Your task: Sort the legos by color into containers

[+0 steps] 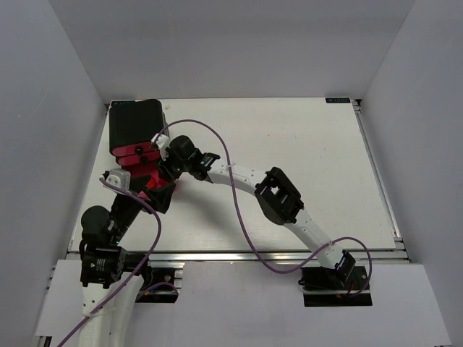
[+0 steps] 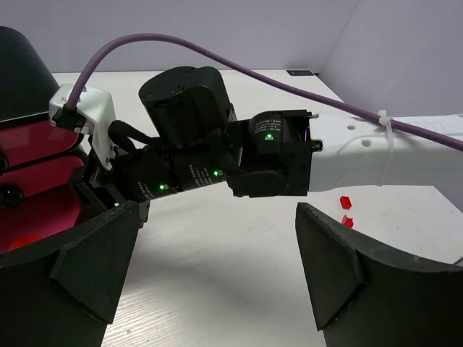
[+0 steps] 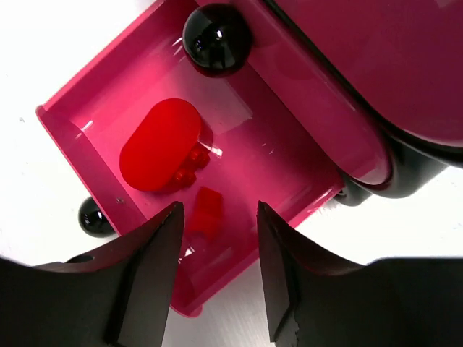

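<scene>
The containers are pink drawers in a glossy black housing at the table's far left. The lowest drawer is pulled out, and my right gripper hangs open just above it with nothing between its fingers. Inside lie red legos: a rounded red piece and a small red brick, below a black knob. My left gripper stands wide open and empty over bare table next to the drawers. Two more red legos lie on the table to its right.
The right arm's black wrist and white forearm cross just ahead of the left gripper. A purple cable loops over the middle of the table. The white table's rail edge runs along the right.
</scene>
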{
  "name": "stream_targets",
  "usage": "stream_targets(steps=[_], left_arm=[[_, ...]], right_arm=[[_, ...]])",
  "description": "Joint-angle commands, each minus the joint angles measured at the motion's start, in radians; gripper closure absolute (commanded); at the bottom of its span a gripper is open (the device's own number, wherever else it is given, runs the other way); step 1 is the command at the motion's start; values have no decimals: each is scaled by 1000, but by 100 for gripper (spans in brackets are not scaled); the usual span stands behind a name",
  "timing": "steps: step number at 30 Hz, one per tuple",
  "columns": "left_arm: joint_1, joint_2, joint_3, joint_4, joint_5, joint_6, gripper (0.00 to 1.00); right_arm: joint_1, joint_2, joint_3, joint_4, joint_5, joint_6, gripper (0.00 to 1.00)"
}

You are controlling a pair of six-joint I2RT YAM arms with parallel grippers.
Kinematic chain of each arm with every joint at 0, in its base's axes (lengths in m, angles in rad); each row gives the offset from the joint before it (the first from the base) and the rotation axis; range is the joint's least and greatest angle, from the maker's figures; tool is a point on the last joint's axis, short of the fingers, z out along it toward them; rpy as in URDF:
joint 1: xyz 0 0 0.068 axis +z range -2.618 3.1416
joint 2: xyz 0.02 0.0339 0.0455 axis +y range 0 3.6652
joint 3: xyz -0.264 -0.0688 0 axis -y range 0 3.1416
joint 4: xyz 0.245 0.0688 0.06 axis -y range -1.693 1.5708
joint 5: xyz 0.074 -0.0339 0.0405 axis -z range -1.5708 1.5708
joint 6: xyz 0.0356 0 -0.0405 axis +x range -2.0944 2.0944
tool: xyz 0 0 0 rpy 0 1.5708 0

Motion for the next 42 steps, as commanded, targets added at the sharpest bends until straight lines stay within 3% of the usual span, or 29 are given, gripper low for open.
stream_targets(steps=[1,5,7,8,9,10,11,13,17,19,20,21,22,25,27,30,31,33,34,35,38,40,42], left_arm=[[6,8,-2,8,-5,-2,2],[6,10,-5,17,0,-13,4],[6,25,-11,39,35,-30,12],[6,36,-16,48,53,-34,33],[-4,48,-19,60,87,-37,47],[-4,75,-22,75,107,-48,61],[-13,97,-23,85,132,-51,77],[-13,161,-30,129,211,-109,86],[-13,336,-68,275,375,-234,82],[-27,440,-51,278,394,-243,64],[-36,472,-40,266,394,-237,57],[-47,502,-15,243,391,-228,47],[-62,531,2,229,379,-217,43],[-166,658,45,221,304,-229,29],[-293,771,71,221,192,-238,27],[-481,937,145,198,2,-266,26],[-523,982,170,188,-44,-295,27],[-600,1069,258,143,-202,-338,32],[-664,1153,288,132,-245,-382,37],[-694,1198,346,125,-277,-405,50],[-786,1348,446,76,-402,-485,70],[-835,1446,548,30,-469,-516,72],[-867,1509,683,-15,-505,-498,54]], right_arm=[[5,-29,40,85,17,3,48],[-1,-112,-42,106,-2,33,51],[-7,-185,-78,93,1,37,57],[-13,-217,-122,85,12,32,67],[-18,-250,-150,74,50,29,76],[-30,-326,-182,36,76,32,100],[-51,-369,-255,21,98,46,100],[-90,-501,-347,-27,135,70,100],[-290,-681,-542,-166,-87,133,100],[-387,-756,-607,-267,-288,142,100],[-454,-781,-628,-294,-289,118,100],[-514,-843,-692,-305,-378,72,90],[-539,-879,-735,-308,-423,54,51],[-679,-1020,-896,-335,-589,15,27],[-739,-1140,-973,-303,-623,15,21],[-794,-1312,-1115,-236,-530,30,36],[-823,-1343,-1148,-211,-498,32,54],[-865,-1414,-1171,-202,-431,49,78],[-895,-1426,-1184,-184,-413,59,97],[-926,-1440,-1210,-168,-389,84,100],[-987,-1440,-1216,-167,-333,109,100],[-1016,-1422,-1215,-177,-321,113,100],[-1052,-1414,-1215,-191,-333,109,100]])
